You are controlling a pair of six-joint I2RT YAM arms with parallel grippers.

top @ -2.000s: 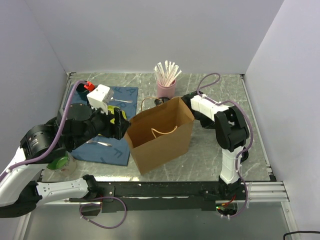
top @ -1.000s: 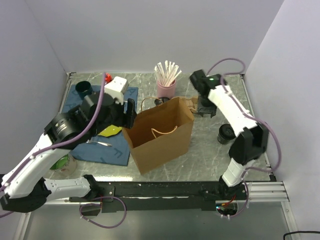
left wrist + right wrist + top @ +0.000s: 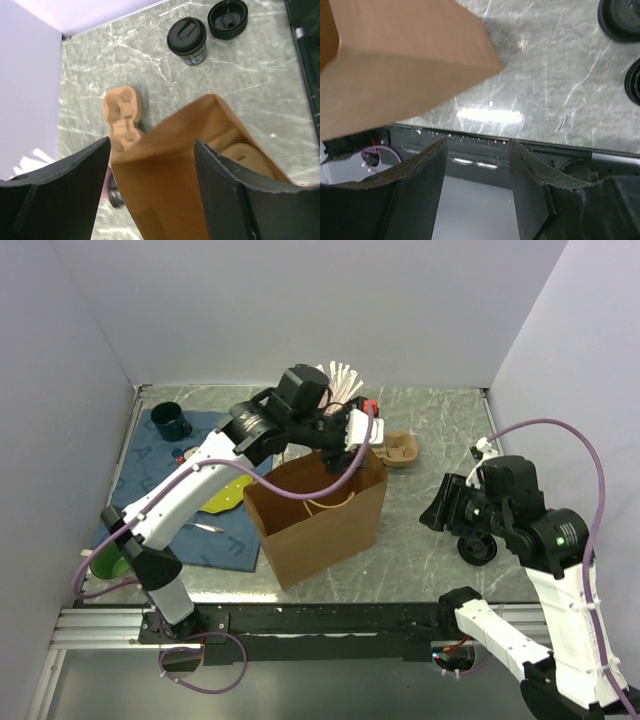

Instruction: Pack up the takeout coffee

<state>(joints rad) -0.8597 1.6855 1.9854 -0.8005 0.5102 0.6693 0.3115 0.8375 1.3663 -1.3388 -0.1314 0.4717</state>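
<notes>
Right wrist view puts us at the near edge. The right gripper (image 3: 477, 146) hangs with its jaws apart and nothing between them, looking down on the table (image 3: 560, 90) rim and a front corner of the brown paper bag (image 3: 395, 60). From above, that arm is folded on the right side, elbow raised, with its wrist turned toward the bag.

The lidded coffee cup (image 3: 187, 40) stands upright on the marble with a loose lid (image 3: 228, 17) just beside it. Both are well apart from the bag.

Further in, the bag stands upright with its mouth open (we cannot see to its bottom). The left arm reaches out long from its base and bends down over the bag's far rim. The left gripper (image 3: 150, 150) is spread wide, its fingers either side of the rim and not pinching it. Just beyond the bag lies the pulp cup carrier (image 3: 122, 110), with no cup in it.

We judge packing has barely begun: cup and carrier are both outside the bag. The step in hand looks like the left reaching to grip the bag's rim. Next, the left gripper needs to close squarely on the rim and keep the bag upright.
</notes>
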